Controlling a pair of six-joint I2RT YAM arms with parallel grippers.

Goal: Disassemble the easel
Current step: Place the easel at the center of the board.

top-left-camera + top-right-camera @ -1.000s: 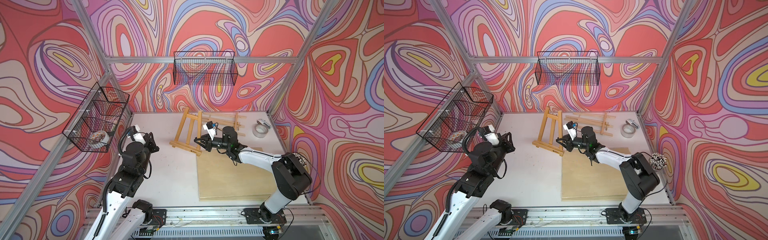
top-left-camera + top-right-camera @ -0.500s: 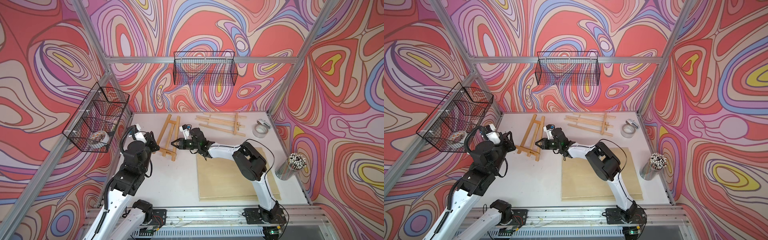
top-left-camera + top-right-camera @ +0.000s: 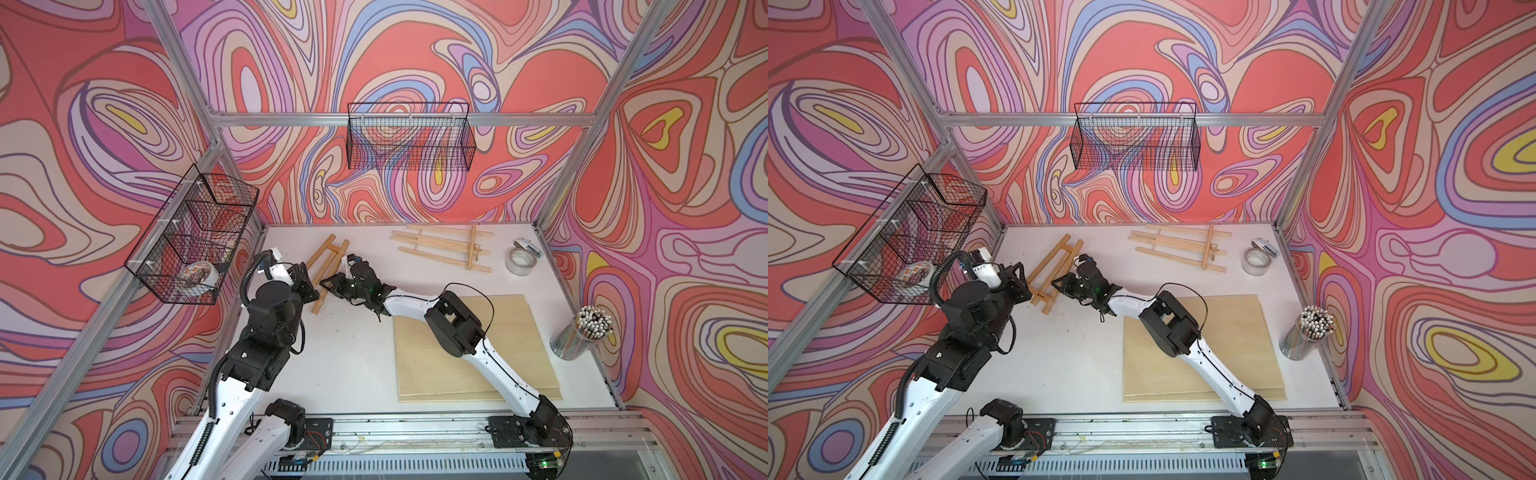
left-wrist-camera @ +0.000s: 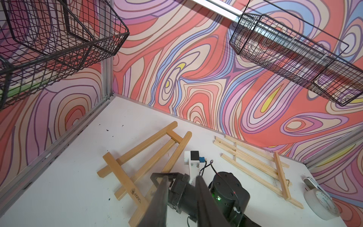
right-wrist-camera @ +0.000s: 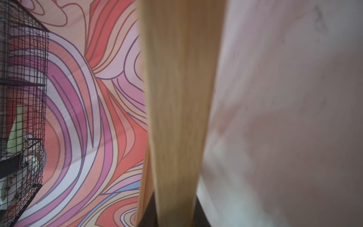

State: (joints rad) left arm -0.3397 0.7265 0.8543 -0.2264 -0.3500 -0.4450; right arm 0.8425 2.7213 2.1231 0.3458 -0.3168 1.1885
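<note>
Left gripper [image 3: 309, 286]: at the far left of the worktop [image 3: 353, 357], high above it and well clear of the easel. Its jaws are slightly parted with nothing between them. It does not touch the wood.
Easel [image 3: 328, 266]: lies at the far left of the worktop with its top towards the back wall. In the left wrist view the two outer legs meet the top crosspiece, the middle leg is folded between them, and the ledge [image 4: 125, 182] still crosses the near end.
Right gripper [image 3: 330, 286]: reaches in from the right and is clamped on the easel's right leg, close to the ledge. The right wrist view shows a wooden bar running out from between its jaws.
Done so far: nothing looks detached from this easel, and every joint in view is still together.
Left to do: probably the whole job, meaning the ledge, the folded leg and the crosspiece. The left gripper has no hold yet to pull against.
Thin-slat frame [image 3: 444, 251]: lies flat at the far centre, well apart from the easel. I cannot tell whether it is a removed part or a separate piece.
Plywood board [image 3: 511, 332]: near right, untouched.
Tape roll [image 3: 519, 262]: far right, idle.
</note>
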